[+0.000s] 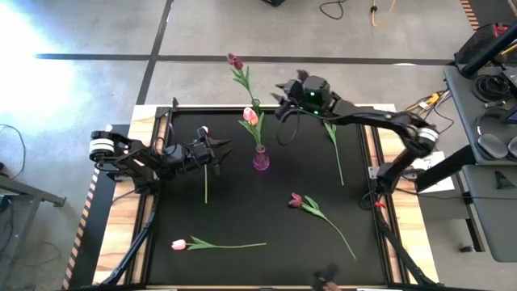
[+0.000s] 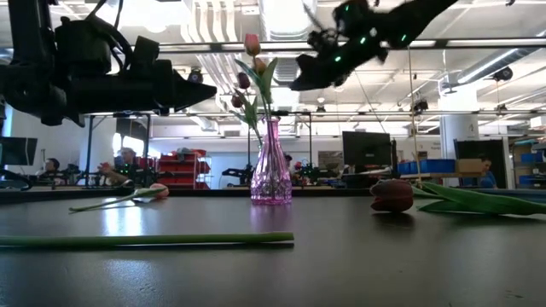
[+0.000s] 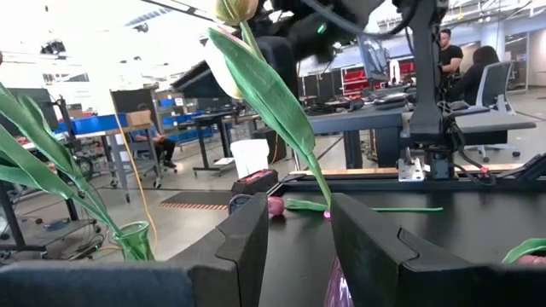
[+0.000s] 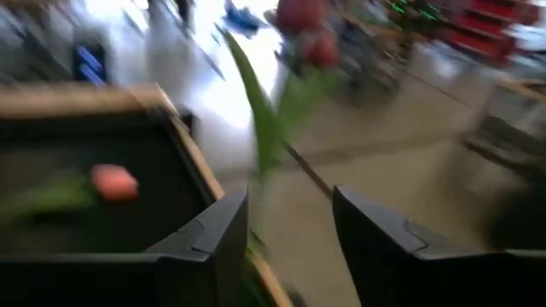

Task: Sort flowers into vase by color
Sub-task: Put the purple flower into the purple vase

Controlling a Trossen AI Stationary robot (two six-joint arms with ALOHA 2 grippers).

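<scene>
While my left gripper (image 1: 216, 152) is open and empty, flowers stand in two vases; four lie uncollected; right gripper (image 1: 283, 101) jaws apart.

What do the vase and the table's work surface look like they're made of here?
The vase looks like pink-tinted clear glass, or possibly clear plastic: the room shows through it, and its ribbed body catches highlights. The table surface looks like a dark, smooth mat or laminate with a semi-gloss finish: it faintly mirrors the overhead lights and the green stem lying on it. The exact material cannot be told.
</scene>
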